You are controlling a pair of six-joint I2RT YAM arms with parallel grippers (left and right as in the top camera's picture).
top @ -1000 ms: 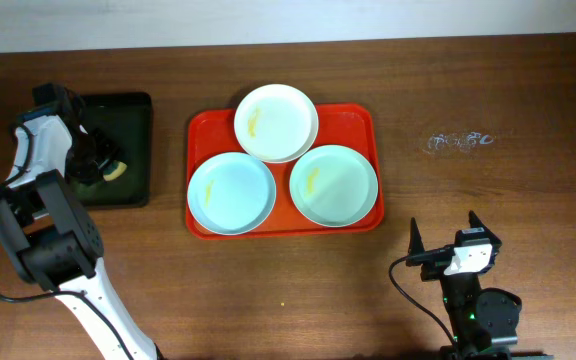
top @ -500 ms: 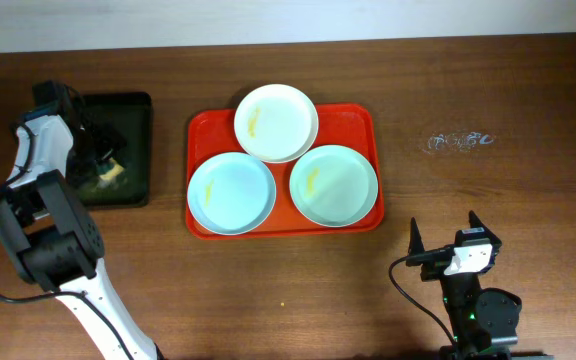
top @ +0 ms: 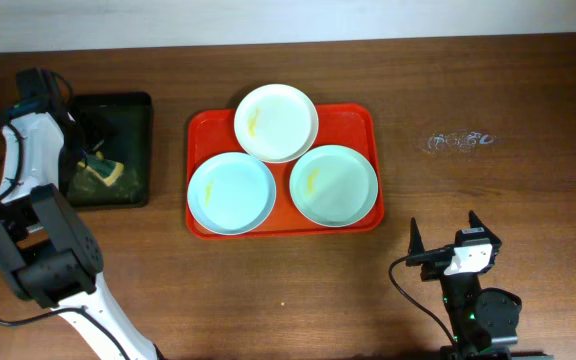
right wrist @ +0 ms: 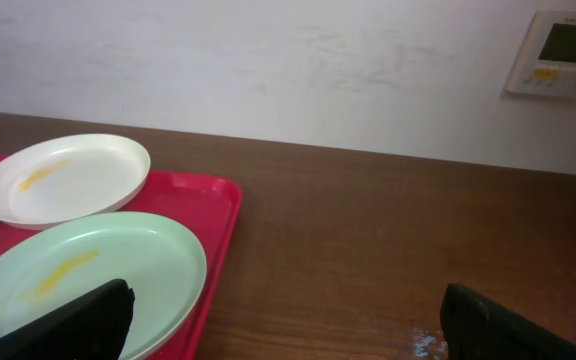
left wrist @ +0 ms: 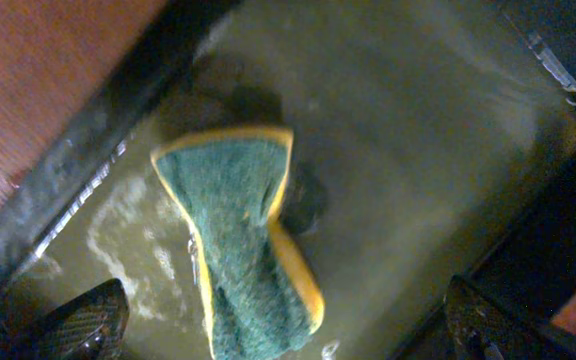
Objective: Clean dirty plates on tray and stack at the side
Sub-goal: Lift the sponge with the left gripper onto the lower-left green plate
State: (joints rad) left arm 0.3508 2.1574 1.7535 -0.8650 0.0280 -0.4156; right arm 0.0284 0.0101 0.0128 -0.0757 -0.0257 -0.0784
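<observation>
Over the black tray [top: 133,110] at the bench's [top: 488,90] left end, the left pincer [left wrist: 288,325] hangs with its jaws spread wide and gripping nothing. Just beneath it a green-and-yellow sponge [left wrist: 243,240] lies bent in shallow sudsy water. The sponge looks soft and soaked, so I judge it will squash and drip; a pinch across its folded middle seems the surest hold.

Well to the right, all three plates sit on the red tray [top: 360,116]: the white plate [top: 276,122] at the far side, resting over the rims of the left mint-blue plate [top: 231,192] and the right mint-blue plate [top: 334,185]. Yellowish smears show on the white one and the right one. They look stiff, light and smooth, probably slippery once wet, and the raised rim is the only place to grip; the white one should be taken first.

The left arm reaches along the bench's left edge, wrist bent down over the black tray. The right pincer [top: 444,235] is parked near the front edge, open and empty, pointing level toward the wall.
</observation>
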